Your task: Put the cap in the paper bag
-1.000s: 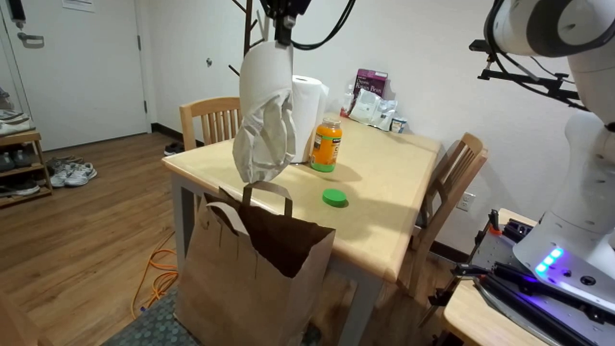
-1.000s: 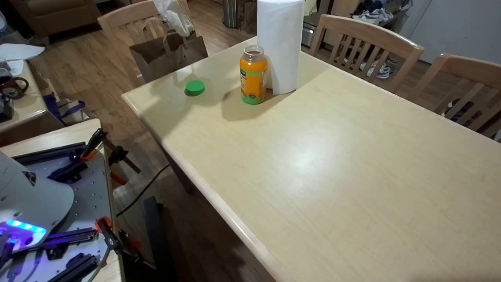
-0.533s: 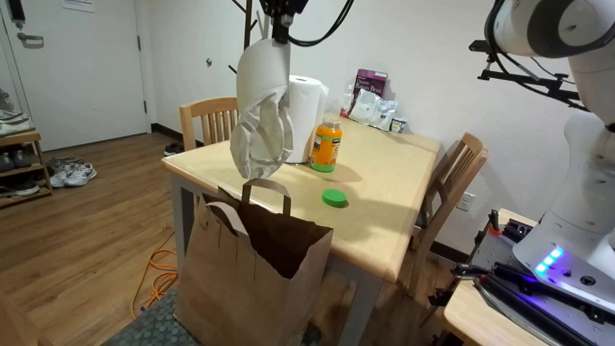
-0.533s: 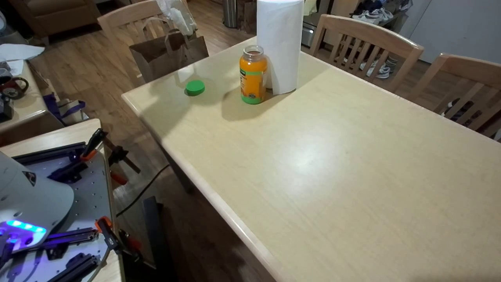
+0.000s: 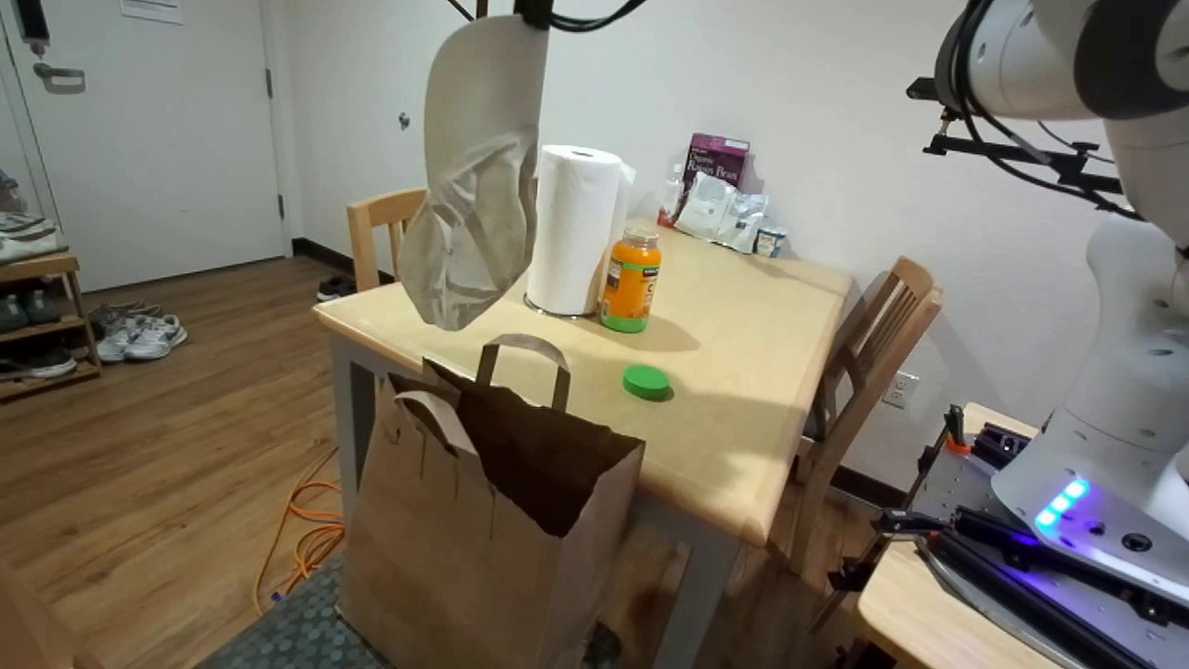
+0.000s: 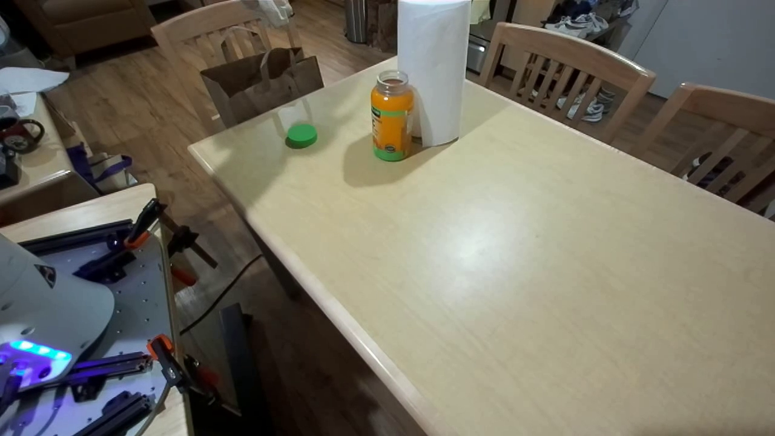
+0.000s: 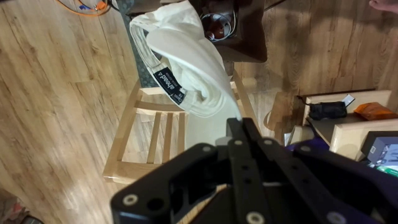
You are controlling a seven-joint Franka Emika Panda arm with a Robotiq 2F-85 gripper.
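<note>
White cap (image 5: pixel 478 177), one, pinched by one gripper (image 7: pixel 241 122); one paper bag (image 5: pixel 474 548) below.

My gripper (image 7: pixel 240 121) fills the bottom of the wrist view, its dark fingers (image 7: pixel 234 127) pressed close together, tips just right of centre. In an exterior view their ends point down at the top edge; my white arm (image 5: pixel 1138 307) stands at the right, over its blue-lit base (image 5: pixel 1105 465).

White arm (image 5: pixel 1133 316), black cables (image 5: pixel 966 79), black tool (image 7: pixel 240 120) with silvery screws (image 7: pixel 130 199)
</note>
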